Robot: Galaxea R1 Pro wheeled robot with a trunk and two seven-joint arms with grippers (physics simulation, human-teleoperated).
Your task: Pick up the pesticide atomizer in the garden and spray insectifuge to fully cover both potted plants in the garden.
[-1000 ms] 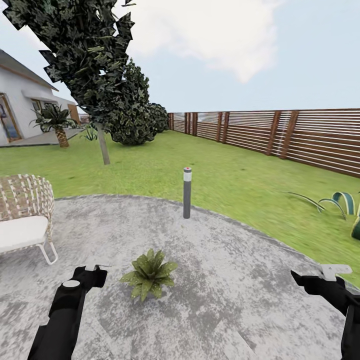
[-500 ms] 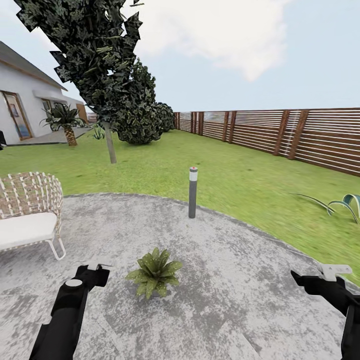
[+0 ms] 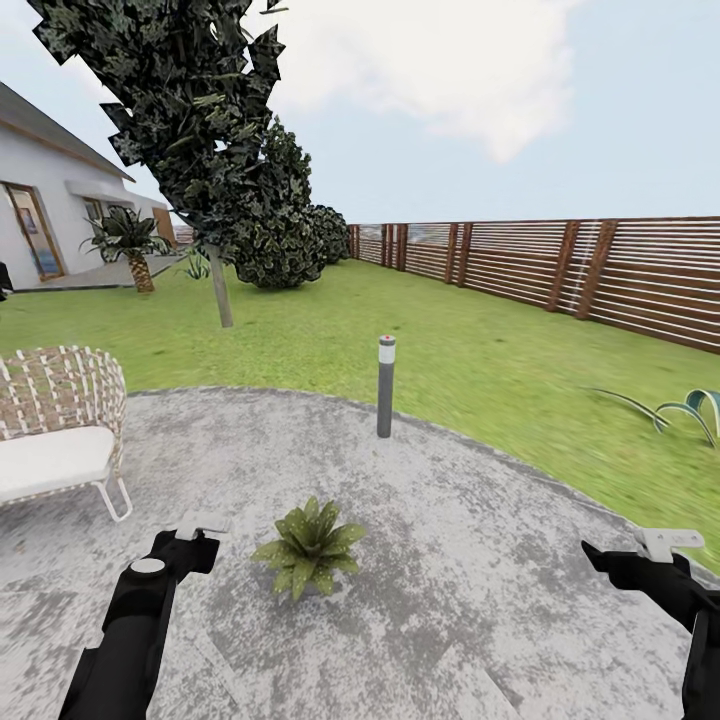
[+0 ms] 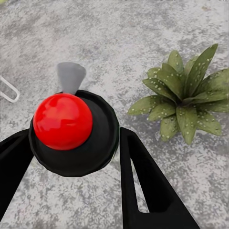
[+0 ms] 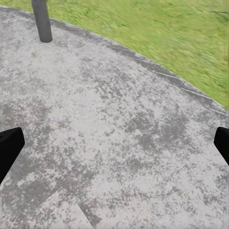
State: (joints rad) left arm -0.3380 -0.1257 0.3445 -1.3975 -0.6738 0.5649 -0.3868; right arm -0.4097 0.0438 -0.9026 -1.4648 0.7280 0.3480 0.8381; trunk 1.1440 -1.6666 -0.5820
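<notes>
Head view unchanged: left gripper (image 3: 190,540) clamps the pesticide atomizer (image 4: 71,129) beside the potted plant (image 3: 308,545); right gripper (image 5: 114,143) spread wide, empty

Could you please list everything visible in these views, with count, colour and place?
Potted plant: one, green leaves with whitish specks, on the patio between the arms.
Patio: one, round, mottled grey, underfoot.
Bollard lamp: one, dark grey with a pale top and red dot, at the patio's far edge.
Chair: one, woven beige with a white cushion, left on the patio.
Lawn: green, beyond the patio.
Fence: one, slatted brown wood, far right.
Agave: one, striped green, right edge.
Trees and bushes: several, dark green, far left.
Palm: one, by the house.
House: one, white, far left.
Left gripper: black, around a black object with a red ball.
Right gripper: black, open over bare paving.
</notes>
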